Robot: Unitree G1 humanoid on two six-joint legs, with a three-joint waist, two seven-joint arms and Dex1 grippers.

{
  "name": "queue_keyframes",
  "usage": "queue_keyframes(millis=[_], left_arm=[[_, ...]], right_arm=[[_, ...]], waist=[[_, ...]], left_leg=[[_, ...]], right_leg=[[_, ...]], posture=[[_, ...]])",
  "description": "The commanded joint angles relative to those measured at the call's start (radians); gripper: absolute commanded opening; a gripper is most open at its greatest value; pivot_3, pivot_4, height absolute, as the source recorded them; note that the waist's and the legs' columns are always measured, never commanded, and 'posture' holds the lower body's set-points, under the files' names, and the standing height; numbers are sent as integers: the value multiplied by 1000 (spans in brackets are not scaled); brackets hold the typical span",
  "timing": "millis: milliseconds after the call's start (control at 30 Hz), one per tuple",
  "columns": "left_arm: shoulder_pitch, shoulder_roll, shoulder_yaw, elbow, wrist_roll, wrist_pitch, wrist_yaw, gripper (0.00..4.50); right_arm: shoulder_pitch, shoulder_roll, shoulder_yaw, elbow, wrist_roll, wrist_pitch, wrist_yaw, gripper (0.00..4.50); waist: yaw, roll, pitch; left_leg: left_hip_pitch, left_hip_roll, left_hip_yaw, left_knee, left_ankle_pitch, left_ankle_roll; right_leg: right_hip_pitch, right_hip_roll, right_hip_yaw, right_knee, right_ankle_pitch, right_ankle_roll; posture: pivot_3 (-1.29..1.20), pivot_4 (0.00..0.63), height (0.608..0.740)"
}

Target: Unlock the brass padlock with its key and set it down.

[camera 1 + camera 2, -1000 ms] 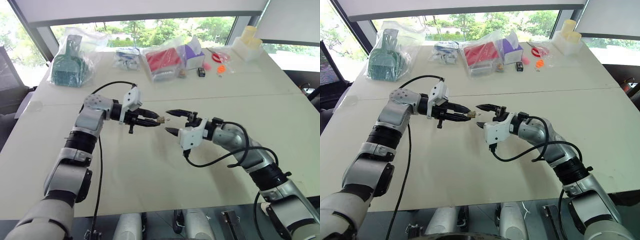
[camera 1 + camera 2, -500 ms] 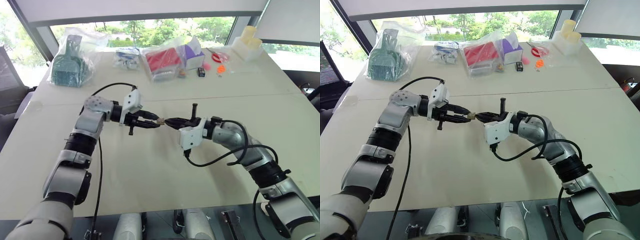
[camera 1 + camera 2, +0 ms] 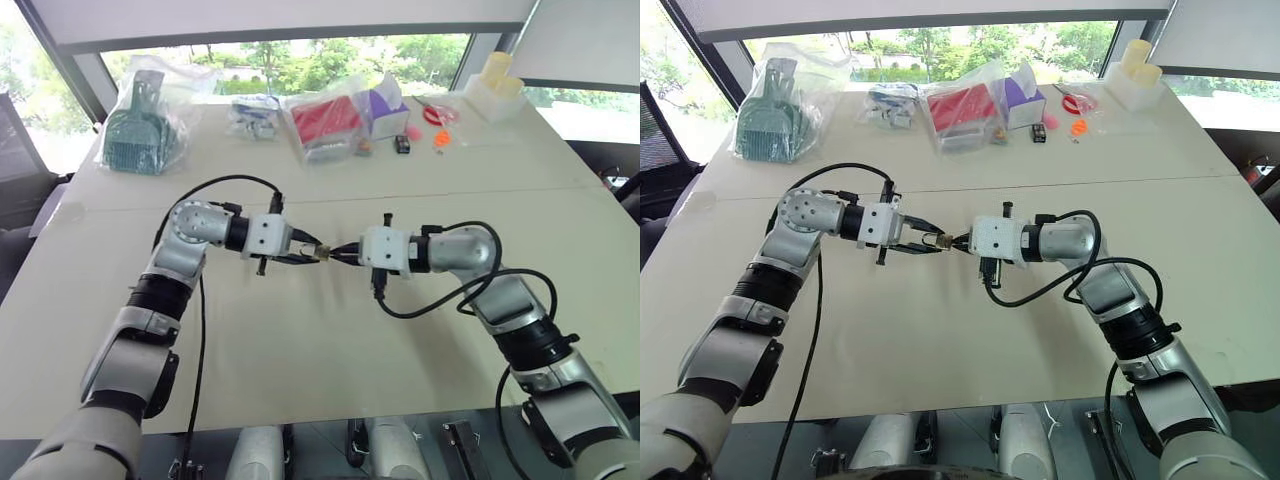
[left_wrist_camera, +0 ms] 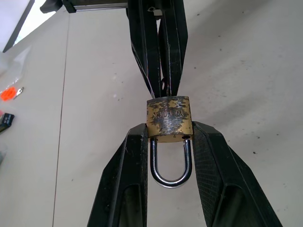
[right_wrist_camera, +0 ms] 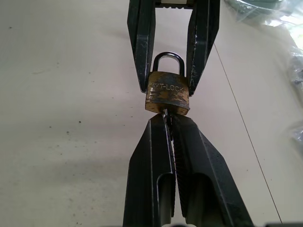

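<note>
The two arms meet above the middle of the cream tabletop, near the centre of the head-camera frame. The left pincer is partly open, its two black fingers pressing the sides of the brass padlock at the shackle end. The silvery shackle hangs in the gap between the fingers, and it looks seated in the body. The padlock's worn face carries stamped lettering.

The right pincer comes in from the opposite side, its fingers squeezed together with almost no gap. Its tips sit right at the base of the padlock, on the end away from the shackle. A thin sliver of the key shows between the tips and the padlock's base; how deep it sits cannot be told.

In the left eye view the padlock is a small brass speck held in the air between the two pincers, clear of the tabletop.

Along the upper part of that frame lie a green scoop in a plastic bag, a red item in a bag and a pale container.
</note>
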Motion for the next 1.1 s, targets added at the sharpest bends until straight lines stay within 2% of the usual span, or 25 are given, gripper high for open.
queue_keyframes(millis=[33, 167, 333, 433, 833, 1100], left_arm=[[-12, -8, 20, -26, -71, 173, -18, 773], [-9, 22, 30, -76, -141, 401, -85, 773], [-7, 32, 52, -134, -201, 575, -111, 773], [-12, 34, 57, -150, -212, 616, -111, 773], [-26, 37, 66, -200, -232, 687, -125, 773], [-3, 73, 47, -212, -210, 657, -152, 773]], right_arm=[[-55, 1, 24, 15, -150, -304, -128, 76], [-43, -21, 27, 94, -297, -517, -282, 76], [-44, -26, 7, 143, -424, -688, -465, 2406], [-56, -23, 5, 176, -438, -745, -515, 3951], [-74, -17, 42, 238, -450, -798, -504, 3951], [-78, -70, 65, 292, -520, -773, -479, 3951]], waist=[[0, 0, 0], [-1, 0, 0], [-1, 0, 0], [-2, 0, 0], [-5, 0, 0], [-4, 0, 0]], left_leg=[[0, 0, 0, 0, 0, 0], [0, 0, 0, 0, 1, -1], [0, 0, 1, 0, 4, -6], [0, 0, 0, 0, 4, -7], [0, 0, 0, 0, 4, -7], [0, 0, 0, 0, 4, -7]], right_leg=[[0, 0, 0, 0, 0, 0], [0, 0, 0, 0, 0, 0], [0, 0, 0, 0, 0, 1], [0, 0, 0, 0, 0, 1], [0, 0, 1, 1, 0, 0], [0, 0, 1, 1, 0, 0]], posture=[[0, 150, 740], [0, 150, 740], [0, 150, 740], [0, 150, 740], [0, 150, 740], [0, 150, 740]])
